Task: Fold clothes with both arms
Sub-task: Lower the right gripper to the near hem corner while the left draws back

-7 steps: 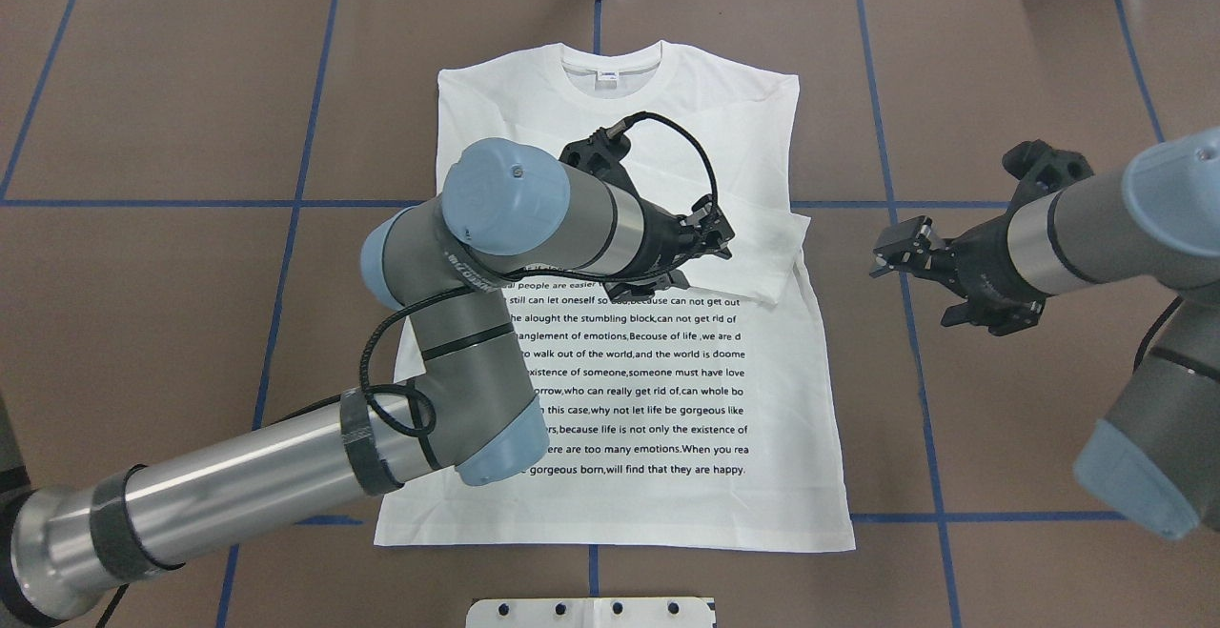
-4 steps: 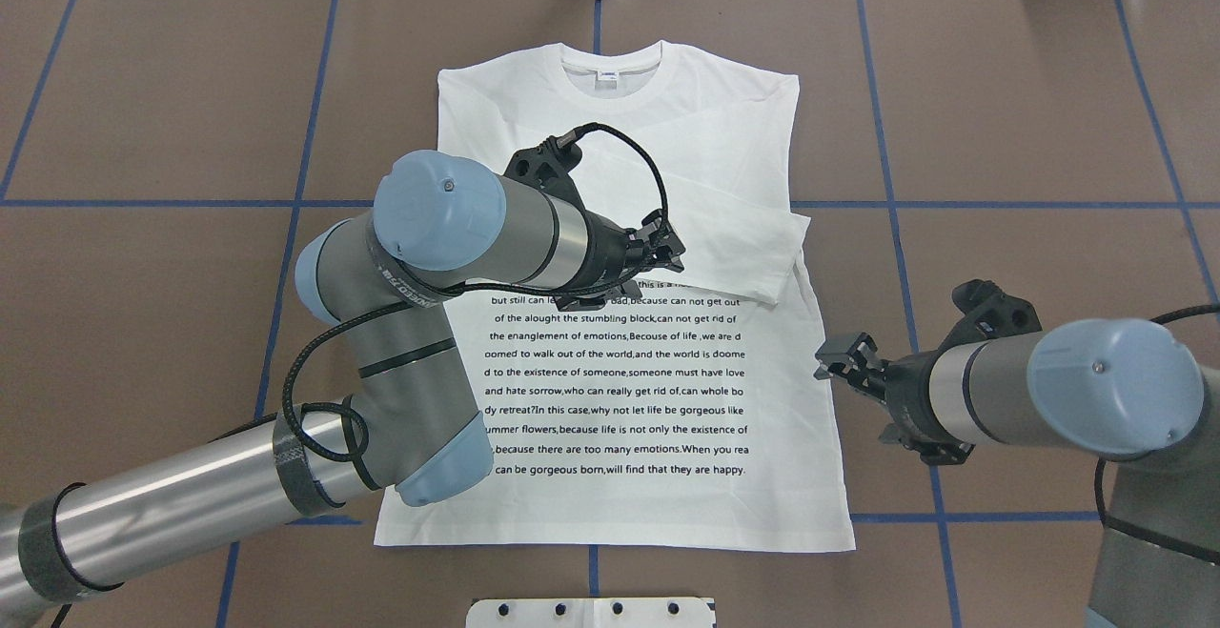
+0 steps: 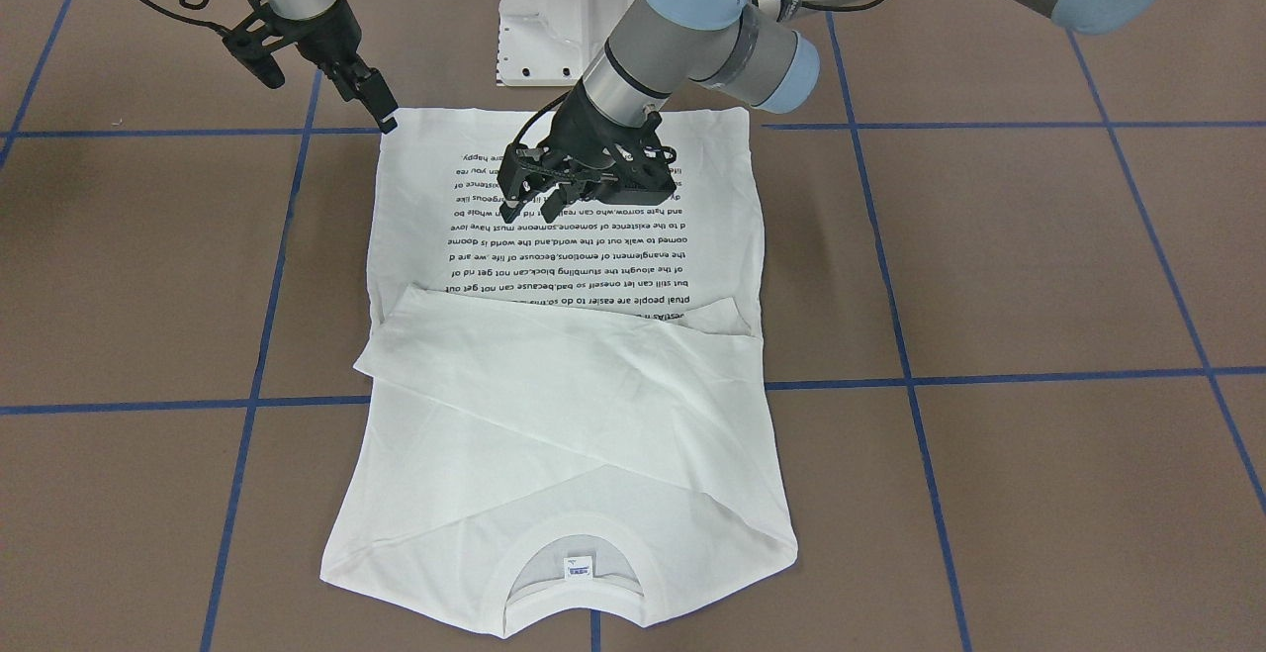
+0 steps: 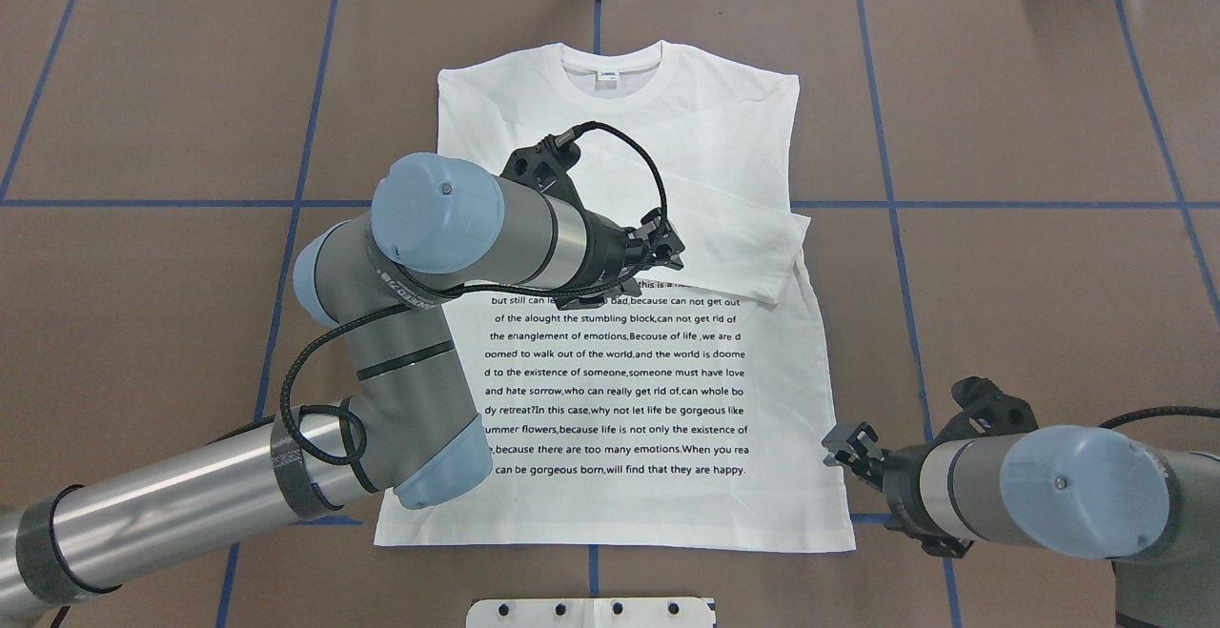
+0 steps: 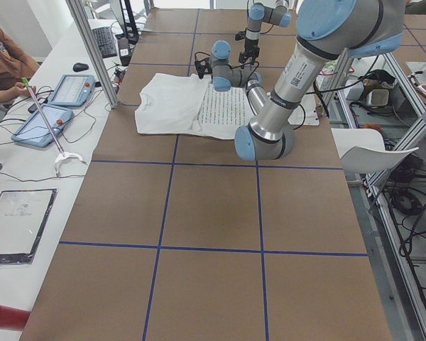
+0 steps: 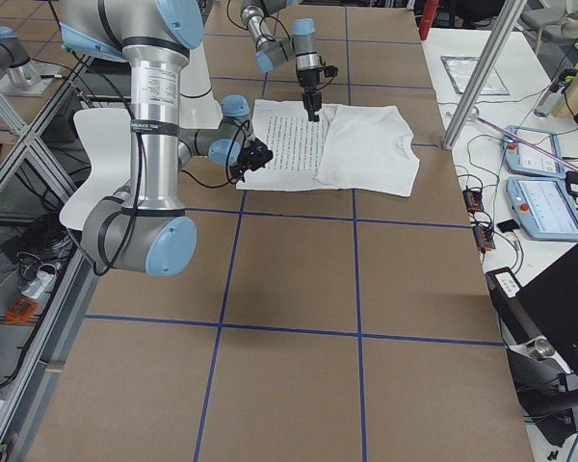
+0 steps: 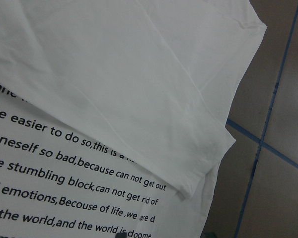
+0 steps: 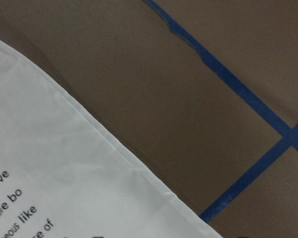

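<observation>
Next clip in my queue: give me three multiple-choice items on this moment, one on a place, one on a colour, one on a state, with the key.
1. Where is the right gripper?
A. over the collar
B. by the shirt's hem corner on the robot's right
C. over the middle of the printed text

2. What colour are the grid lines on the table?
A. blue
B. red
C. yellow

3. How do the sleeves lie?
A. spread out to the sides
B. hanging off the table
C. folded in across the chest

Key:
1 B, the front-facing view shows its fingertips by that corner.
2 A, the lines read blue in every view.
3 C, the front-facing view shows both laid over the chest.
</observation>
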Available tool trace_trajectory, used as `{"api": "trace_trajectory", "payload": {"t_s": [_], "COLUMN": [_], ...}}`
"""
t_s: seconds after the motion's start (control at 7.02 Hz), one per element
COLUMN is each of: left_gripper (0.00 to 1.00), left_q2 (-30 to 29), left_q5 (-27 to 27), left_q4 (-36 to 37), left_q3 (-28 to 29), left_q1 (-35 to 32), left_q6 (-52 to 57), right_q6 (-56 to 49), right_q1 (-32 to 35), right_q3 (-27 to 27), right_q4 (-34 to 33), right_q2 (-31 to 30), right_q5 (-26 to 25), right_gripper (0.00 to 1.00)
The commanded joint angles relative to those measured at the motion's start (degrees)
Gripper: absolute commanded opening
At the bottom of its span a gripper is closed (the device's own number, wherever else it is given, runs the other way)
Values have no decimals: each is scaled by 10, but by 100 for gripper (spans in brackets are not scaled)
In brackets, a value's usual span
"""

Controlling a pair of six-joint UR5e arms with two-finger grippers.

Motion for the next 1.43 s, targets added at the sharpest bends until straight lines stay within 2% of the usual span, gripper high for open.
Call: {"api": "trace_trajectory", "payload": {"t_s": [0.0,0.29,0.86,1.0,1.14,1.28], "left_gripper": [61,61,61,61,61,61], "left_q2": [1,1,8,8,8,8], "left_q5": [2,8,15,15,15,15], "left_q4": [0,1,1,1,1,1], "left_q3": [0,0,-1,0,0,-2], "left_q1": [1,0,1,0,0,-1], "left_q6": [1,1,1,1,1,1], "right_q6": [25,25,24,24,24,24], "right_q1": [-44,-81,-88,-89,-91,-94], "right_q3": [-21,-40,-49,-49,-48,-46], "right_q4": [6,8,8,8,8,8], "right_q2": [3,4,5,5,5,5], "right_q5": [-39,-69,-70,-70,-70,-70], "right_gripper": [89,87,80,72,53,19]}}
